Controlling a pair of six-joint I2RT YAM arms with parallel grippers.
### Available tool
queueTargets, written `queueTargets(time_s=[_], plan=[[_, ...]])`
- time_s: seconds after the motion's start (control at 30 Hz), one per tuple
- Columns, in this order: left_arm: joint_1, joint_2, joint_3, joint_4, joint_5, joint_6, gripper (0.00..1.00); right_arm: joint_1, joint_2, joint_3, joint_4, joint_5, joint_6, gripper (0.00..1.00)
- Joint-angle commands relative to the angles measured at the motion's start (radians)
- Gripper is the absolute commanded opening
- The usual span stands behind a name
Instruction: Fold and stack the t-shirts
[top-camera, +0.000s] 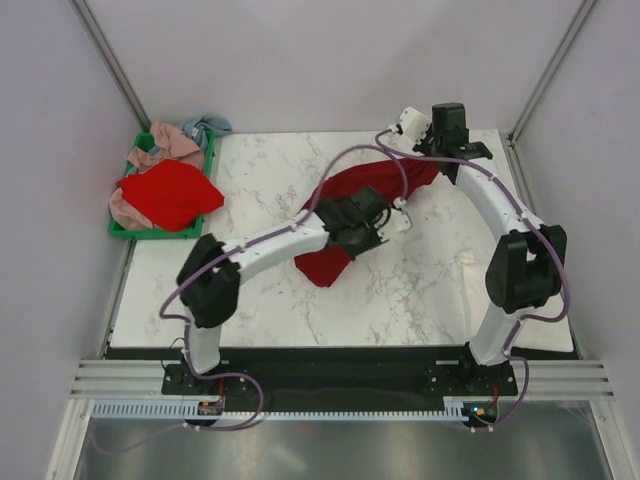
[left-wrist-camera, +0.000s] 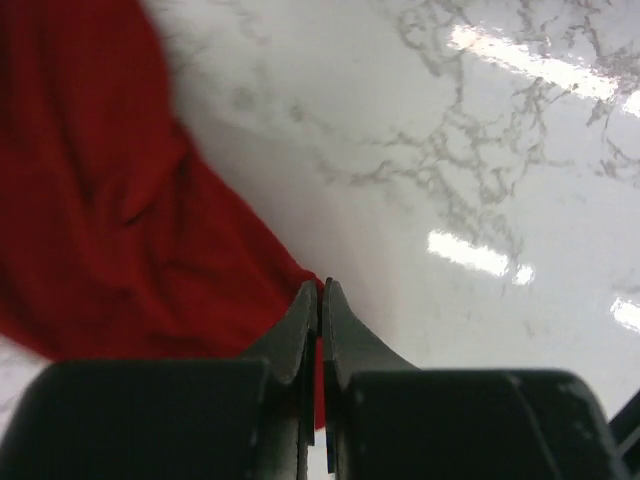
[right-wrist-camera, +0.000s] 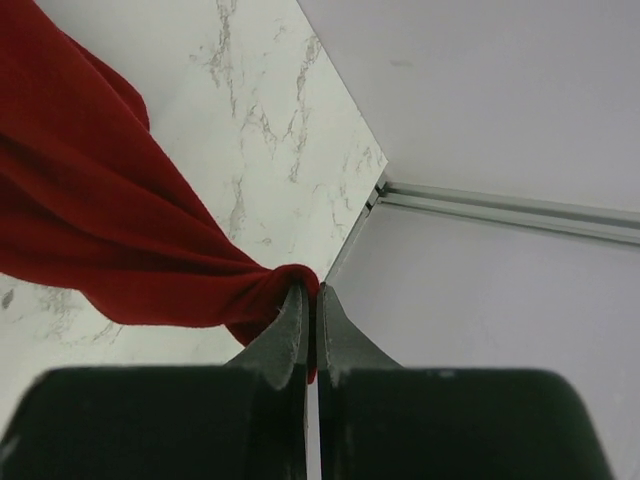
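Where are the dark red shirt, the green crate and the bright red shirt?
dark red shirt (top-camera: 322, 262), top view, its near end
green crate (top-camera: 150, 235), top view, near rim
bright red shirt (top-camera: 170, 193), top view, middle

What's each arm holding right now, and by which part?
Both hold the dark crimson t-shirt: the left pincer pinches an edge corner, the right pincer a bunched fold at its far end.

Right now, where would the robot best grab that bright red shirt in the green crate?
Probably the bright red shirt by its corner spilling over the green crate rim toward the table. Come from above on that side: the corner lies on top, uncovered.
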Motion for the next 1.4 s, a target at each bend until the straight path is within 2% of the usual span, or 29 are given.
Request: queueTargets(time_s=[0.0,0.1,0.2,0.27,0.43,0.6,0.77,0.9,1.1,1.23,1.37], plan=[[0.115,-0.327,-0.048,-0.005,-0.036,0.068,0.02,-0.005,-0.134,0.032,-0.083,-0.050,0.094,0.00],[0.234,-0.423,-0.071,-0.051,-0.007,0.050,0.02,0.003,-0.181,0.060,-0.180,-0.111,0.196,0.00],[0.343,-0.504,-0.015,-0.129,0.119,0.033,0.02,0.013,-0.238,0.089,-0.284,-0.200,0.302,0.00],[0.392,-0.578,-0.019,-0.135,0.151,0.042,0.02,0.027,-0.302,0.072,-0.332,-0.220,0.341,0.00],[0.425,-0.720,-0.054,-0.143,0.136,0.113,0.02,0.053,-0.462,-0.012,-0.386,-0.290,0.398,0.00],[0.437,-0.873,-0.042,-0.160,0.096,0.149,0.02,0.055,-0.643,-0.028,-0.442,-0.373,0.448,0.00],[0.442,-0.938,0.013,-0.126,0.029,0.220,0.02,0.055,-0.672,0.011,-0.456,-0.401,0.481,0.00],[0.449,-0.932,-0.020,-0.020,-0.010,0.268,0.02,0.056,-0.617,0.026,-0.432,-0.400,0.450,0.00],[0.498,-0.830,-0.183,0.019,0.019,0.217,0.02,0.055,-0.507,-0.098,-0.360,-0.398,0.409,0.00],[0.562,-0.699,-0.312,0.085,0.107,0.188,0.02,0.053,-0.430,-0.208,-0.254,-0.371,0.398,0.00],[0.604,-0.471,-0.334,0.188,0.148,0.176,0.02,0.038,-0.285,-0.226,-0.159,-0.366,0.427,0.00]])
